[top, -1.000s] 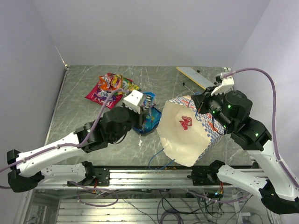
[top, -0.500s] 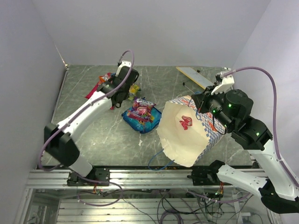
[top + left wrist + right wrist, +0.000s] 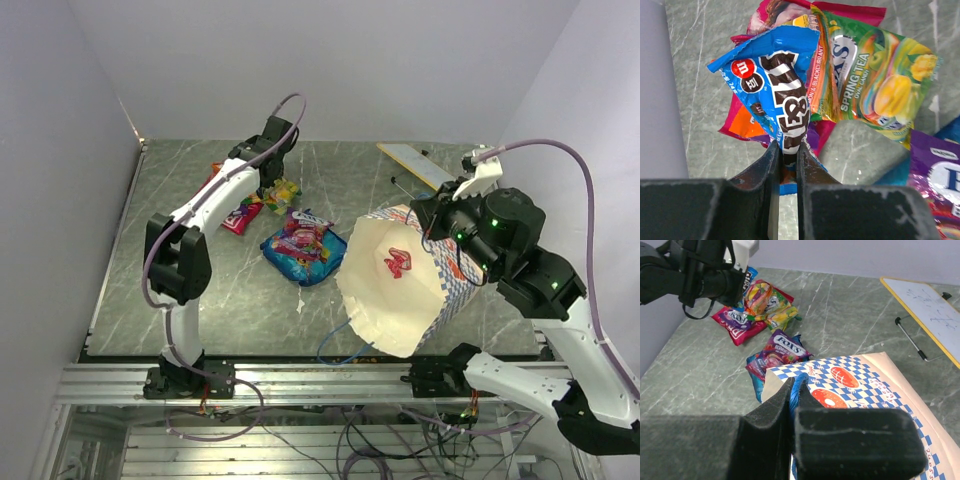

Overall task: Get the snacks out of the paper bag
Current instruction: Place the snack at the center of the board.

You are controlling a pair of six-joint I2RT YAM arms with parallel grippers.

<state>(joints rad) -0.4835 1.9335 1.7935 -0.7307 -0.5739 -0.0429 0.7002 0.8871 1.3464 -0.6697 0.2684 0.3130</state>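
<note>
My left gripper point(image 3: 787, 150) is shut on the small blue-red snack packet point(image 3: 780, 95), held over the far-left pile. Below it lie the yellow-green packet point(image 3: 875, 85) and the red-pink packet point(image 3: 737, 127). From above, the left gripper point(image 3: 262, 180) sits by the yellow-green packet point(image 3: 282, 192) and red-pink packet point(image 3: 243, 213). The larger blue packet point(image 3: 303, 250) lies left of the paper bag point(image 3: 400, 290). The bag is tipped with its cream mouth toward the camera. My right gripper point(image 3: 801, 385) is shut on its blue string handle point(image 3: 807, 382).
A tan-edged white board point(image 3: 420, 165) with a black clip lies at the back right. A loose blue string handle point(image 3: 340, 345) hangs near the table's front edge. Grey walls close in the left and back sides. A red snack packet lies inside the bag.
My left arm has swung from beside the bag's mouth out to the far-left pile of packets, carrying the small blue-red packet. The right arm and the bag have stayed still.
</note>
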